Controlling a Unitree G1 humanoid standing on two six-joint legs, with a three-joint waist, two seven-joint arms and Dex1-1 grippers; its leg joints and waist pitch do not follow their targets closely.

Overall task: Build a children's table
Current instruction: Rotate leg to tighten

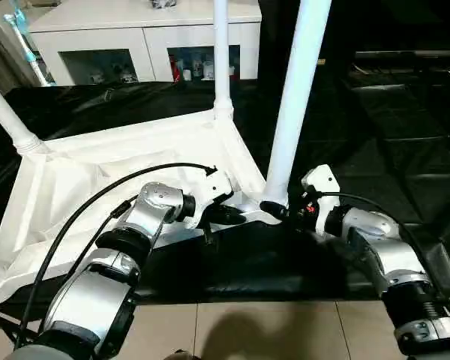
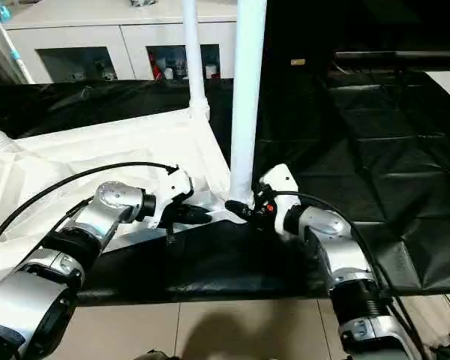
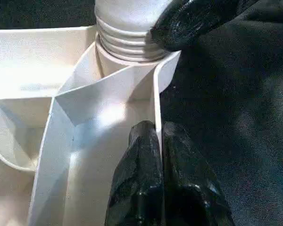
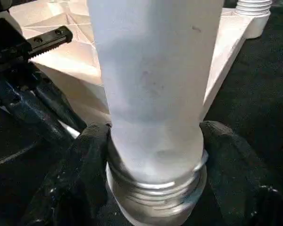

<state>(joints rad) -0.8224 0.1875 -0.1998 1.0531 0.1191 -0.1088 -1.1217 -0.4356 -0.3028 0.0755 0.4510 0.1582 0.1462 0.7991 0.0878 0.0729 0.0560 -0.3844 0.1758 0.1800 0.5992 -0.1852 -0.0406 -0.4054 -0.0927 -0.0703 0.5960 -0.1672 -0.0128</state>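
The children's table top lies upside down on the black cover, its raised rim facing up. A long white leg stands in the near right corner socket. My right gripper is closed around that leg's threaded base, one finger on each side of it. Two more legs stand in the far corner and the left corner. My left gripper is shut on the top's thin rim wall, just beside the same socket.
The black-covered work table stretches away to the right and back. A white glass-door cabinet stands behind it. Tiled floor shows below the table's near edge. A black cable loops over my left forearm.
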